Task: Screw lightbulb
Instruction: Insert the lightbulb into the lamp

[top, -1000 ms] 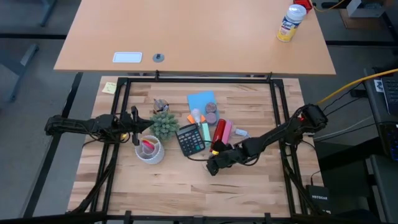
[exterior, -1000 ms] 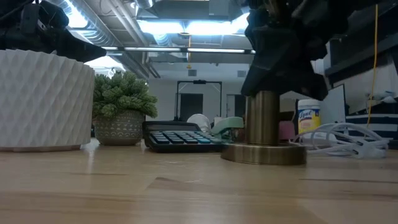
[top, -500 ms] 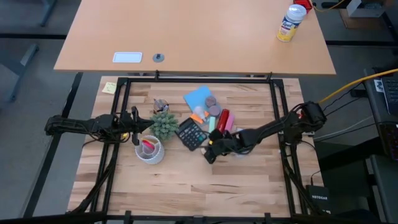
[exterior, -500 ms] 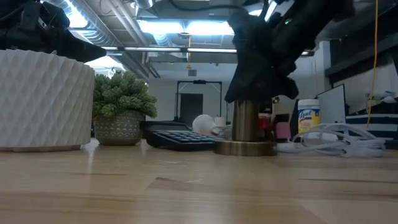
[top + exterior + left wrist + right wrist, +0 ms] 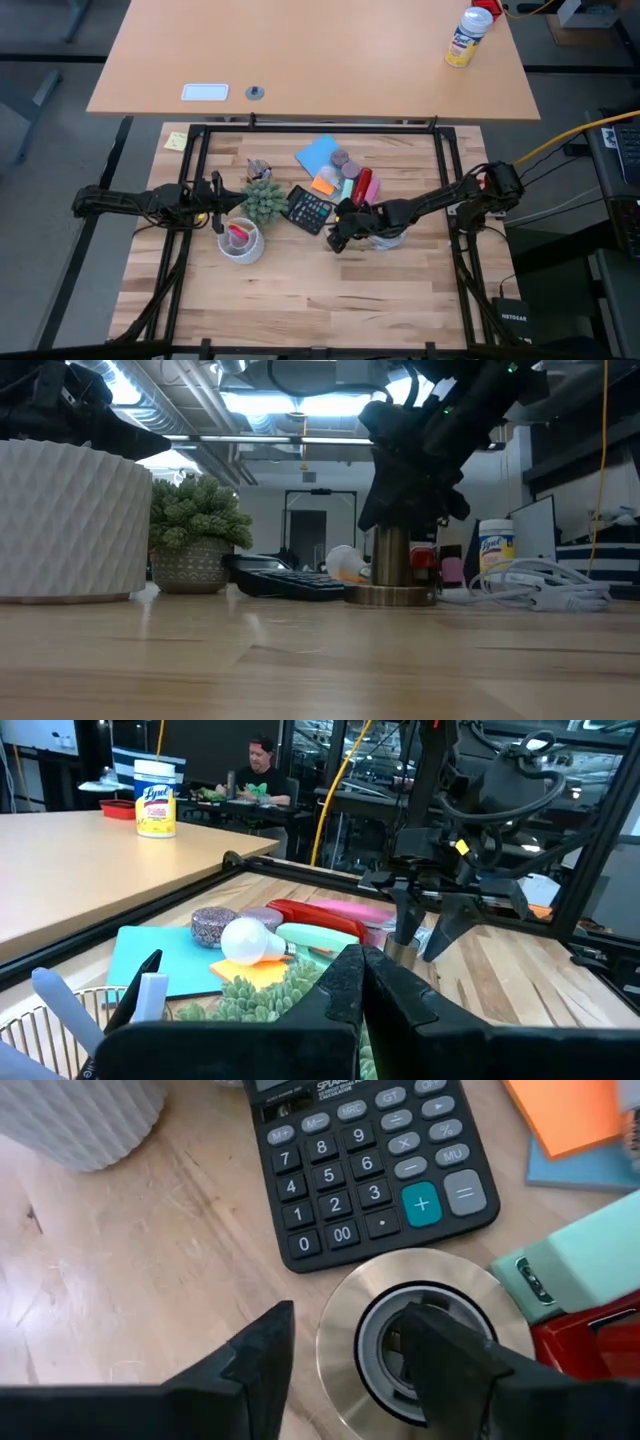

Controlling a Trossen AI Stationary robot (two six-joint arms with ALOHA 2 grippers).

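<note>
Right gripper (image 5: 345,1355) hovers over the brass socket (image 5: 425,1335), fingers spread — lightbulb (image 5: 252,939) lies apart; left gripper (image 5: 362,982) closed, waiting.

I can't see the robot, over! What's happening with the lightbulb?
Right gripper open over brass socket. Left gripper shut, waiting. Lightbulb lying untouched behind calculator.

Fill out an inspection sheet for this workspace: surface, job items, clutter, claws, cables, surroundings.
Surface: wooden table, bare at the front.
Job items: lightbulb lying loose on the clutter; brass lamp socket base standing empty.
Clutter: black calculator, potted plant, white ribbed cup, blue and orange pads, red and green items.
Claws: right claw open, over the socket; left claw shut, waiting near the plant.
Cables: white cable right of the base.
Surroundings: wipes canister on the far desk; a seated person behind.
</note>
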